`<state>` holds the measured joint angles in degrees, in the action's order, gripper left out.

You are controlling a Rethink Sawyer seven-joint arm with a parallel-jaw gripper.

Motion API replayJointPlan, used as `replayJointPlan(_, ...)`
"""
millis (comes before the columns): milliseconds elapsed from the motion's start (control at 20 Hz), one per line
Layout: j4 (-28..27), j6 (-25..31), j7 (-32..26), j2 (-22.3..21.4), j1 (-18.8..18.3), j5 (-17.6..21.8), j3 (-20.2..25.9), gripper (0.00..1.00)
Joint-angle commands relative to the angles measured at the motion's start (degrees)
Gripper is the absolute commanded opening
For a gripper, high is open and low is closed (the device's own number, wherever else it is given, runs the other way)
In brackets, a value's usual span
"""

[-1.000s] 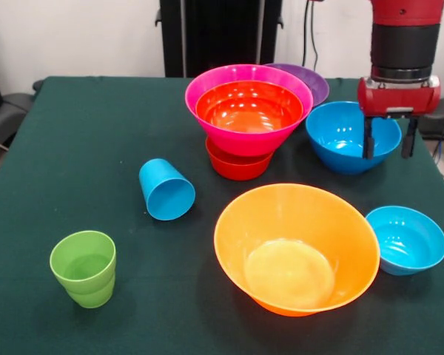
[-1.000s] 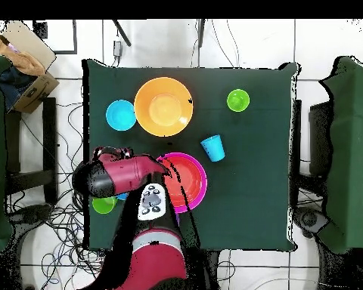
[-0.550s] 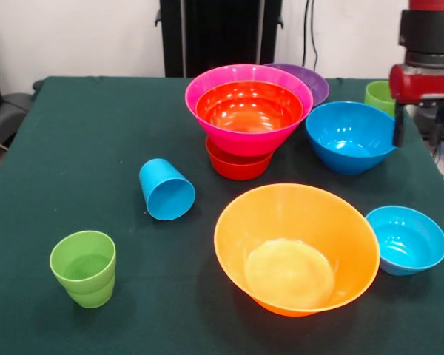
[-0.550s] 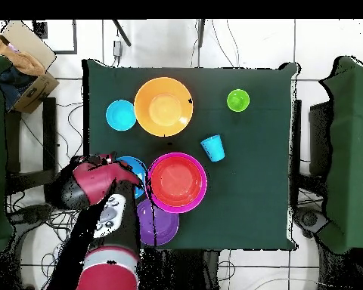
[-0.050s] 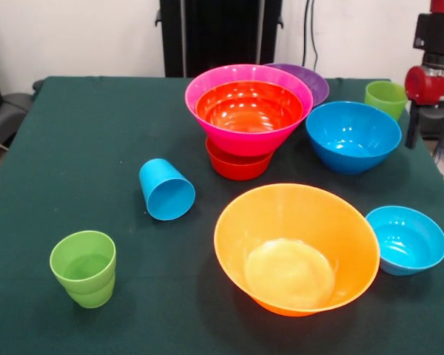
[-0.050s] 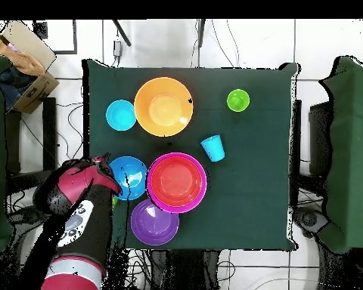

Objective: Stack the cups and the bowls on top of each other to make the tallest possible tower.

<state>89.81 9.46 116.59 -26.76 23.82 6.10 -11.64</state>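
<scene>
With the gripper [image 5: 431, 126] held open and empty off the bench [image 5: 89, 140] edge, a pick is judged in hand: the lime green cup [image 5: 385, 98] just beside it, behind the blue bowl [image 5: 353, 136], must be reached and closed upon.

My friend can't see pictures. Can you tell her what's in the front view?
A pink bowl with a red-orange bowl inside sits on a smaller red-orange bowl on a green table. Around it are a big orange bowl, two blue bowls, a purple bowl, a tipped blue cup and two green cups. The gripper hangs at the right edge.
</scene>
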Motion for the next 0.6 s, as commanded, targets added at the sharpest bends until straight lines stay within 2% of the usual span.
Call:
replayJointPlan(50,-8.62,12.21,8.75,9.54,4.52,-1.61,-8.3,1.0)
replayJointPlan(400,-12.09,15.08,9.25,13.91,8.12,-1.14,-14.02,1.0)
replayJointPlan(600,-13.03,15.77,9.5,15.22,8.6,-1.57,-14.93,1.0)
